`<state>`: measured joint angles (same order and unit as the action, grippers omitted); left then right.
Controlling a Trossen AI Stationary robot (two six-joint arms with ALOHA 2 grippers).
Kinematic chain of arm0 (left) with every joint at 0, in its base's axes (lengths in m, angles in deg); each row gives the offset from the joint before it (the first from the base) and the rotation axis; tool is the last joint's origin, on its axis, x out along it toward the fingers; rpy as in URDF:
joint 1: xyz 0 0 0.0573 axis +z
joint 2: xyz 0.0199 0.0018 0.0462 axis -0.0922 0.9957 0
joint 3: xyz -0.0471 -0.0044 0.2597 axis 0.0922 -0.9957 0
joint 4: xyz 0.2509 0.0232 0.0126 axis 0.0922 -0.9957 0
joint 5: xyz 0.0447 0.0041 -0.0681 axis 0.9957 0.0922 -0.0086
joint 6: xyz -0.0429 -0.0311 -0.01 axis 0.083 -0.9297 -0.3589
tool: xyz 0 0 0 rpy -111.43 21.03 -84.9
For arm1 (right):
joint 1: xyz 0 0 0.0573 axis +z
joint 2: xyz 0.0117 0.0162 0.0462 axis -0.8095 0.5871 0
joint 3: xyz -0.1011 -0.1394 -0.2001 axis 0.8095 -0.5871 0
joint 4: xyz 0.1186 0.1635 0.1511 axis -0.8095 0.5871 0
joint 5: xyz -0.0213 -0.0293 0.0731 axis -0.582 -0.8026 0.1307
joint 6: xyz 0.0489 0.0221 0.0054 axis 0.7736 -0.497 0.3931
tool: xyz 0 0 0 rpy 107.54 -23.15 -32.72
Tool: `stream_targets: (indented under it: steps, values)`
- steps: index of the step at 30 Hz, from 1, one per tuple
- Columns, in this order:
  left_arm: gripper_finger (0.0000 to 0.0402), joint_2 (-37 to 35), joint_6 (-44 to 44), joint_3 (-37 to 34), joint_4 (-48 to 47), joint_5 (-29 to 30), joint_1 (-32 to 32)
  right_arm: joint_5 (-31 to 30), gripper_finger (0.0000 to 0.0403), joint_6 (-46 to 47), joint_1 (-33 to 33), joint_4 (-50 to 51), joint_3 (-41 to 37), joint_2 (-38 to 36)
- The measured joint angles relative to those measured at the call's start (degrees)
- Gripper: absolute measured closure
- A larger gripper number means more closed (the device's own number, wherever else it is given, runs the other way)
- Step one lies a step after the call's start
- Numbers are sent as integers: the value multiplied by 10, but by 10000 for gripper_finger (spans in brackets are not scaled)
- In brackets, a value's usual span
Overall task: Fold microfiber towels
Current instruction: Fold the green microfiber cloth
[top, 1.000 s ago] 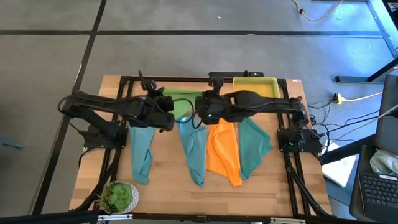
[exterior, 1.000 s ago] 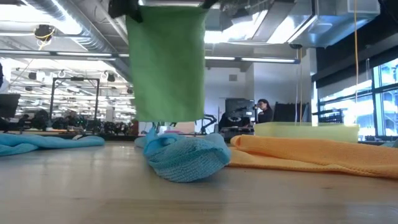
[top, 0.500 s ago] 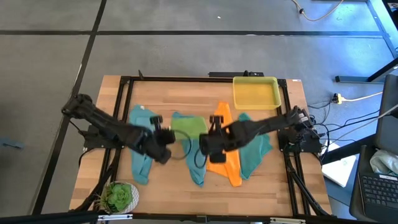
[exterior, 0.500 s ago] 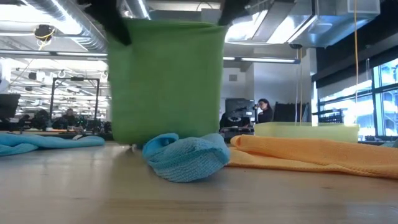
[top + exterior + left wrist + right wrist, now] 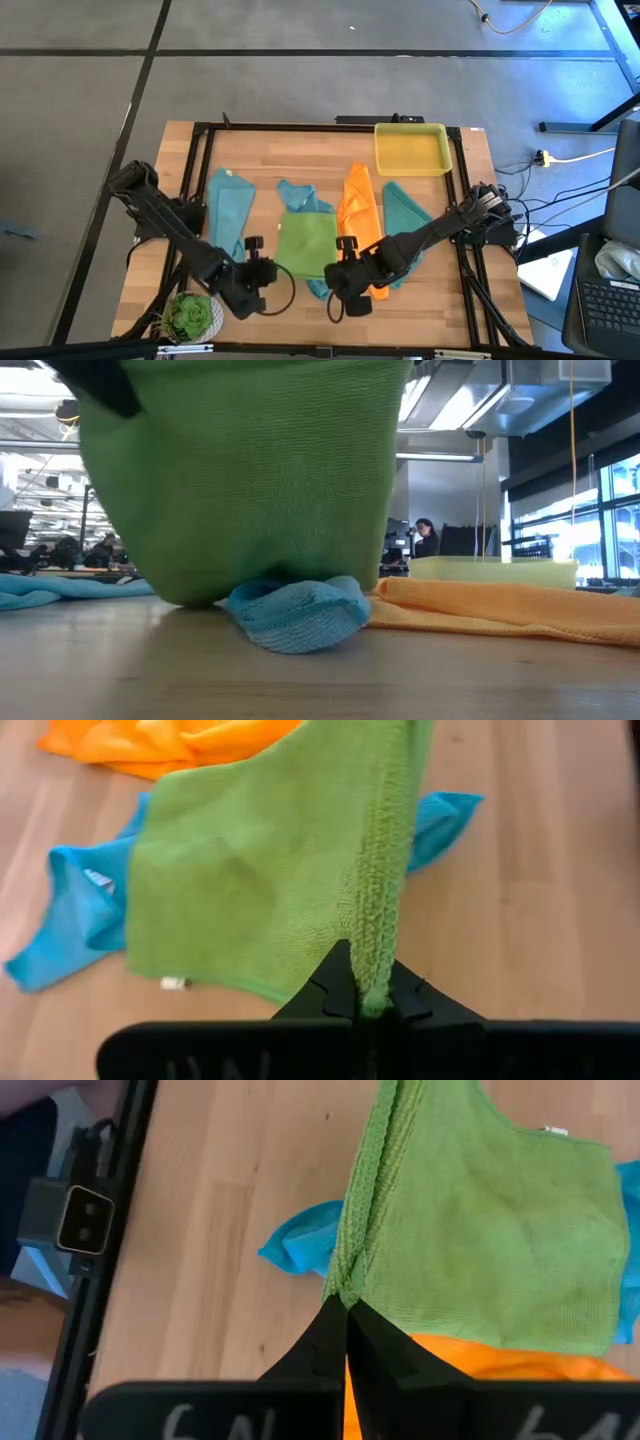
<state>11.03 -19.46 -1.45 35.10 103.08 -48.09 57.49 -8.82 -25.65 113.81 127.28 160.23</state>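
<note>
Since a second ago both arms have swung from the far middle of the surface (image 5: 270,150) to its near edge, dragging the lime green towel (image 5: 306,245) with them; it now hangs spread between them over the middle light blue towel (image 5: 300,198), where before it hung high near the yellow tray (image 5: 410,150).

The left claw (image 5: 262,272) is pinched tight on one near corner of the green towel; the right claw (image 5: 345,272) is pinched tight on the other; each wrist view shows the cloth's hem running straight into the closed fingertips.

Five towels in all: one lime green; two light blue, the second (image 5: 228,210) lying alone on the left side; one orange (image 5: 360,205); one teal (image 5: 405,215) at the right. One yellow tray at the far right corner; one small potted plant (image 5: 192,315) at the near left corner.

The green towel covers most of the middle blue one, leaving only its far end and a near tip in sight; the right arm crosses the orange and teal cloths and hides parts of them. In the low view the green cloth fills about a third of the picture, hanging over a bunched blue fold (image 5: 300,610); a small white tag (image 5: 173,983) shows near its far left corner in the left wrist view.
</note>
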Motion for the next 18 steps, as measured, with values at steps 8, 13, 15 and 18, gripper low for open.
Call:
stream_targets:
  steps: [8, 13, 15, 18]
  values:
    - [401, 1, 28, 0, 1, 17, -11, 19, 396, -21, -17, 1, 24, 0]
    - [401, 1, 33, 0, 13, 28, -11, 14, 396, -21, -29, 29, 29, 0]
    - [401, 1, 34, 0, 19, 28, -11, 4, 397, -18, -27, 26, 25, 0]
    - [401, 1, 9, 0, 21, -7, -12, 0, 399, 10, -9, -11, 3, 0]
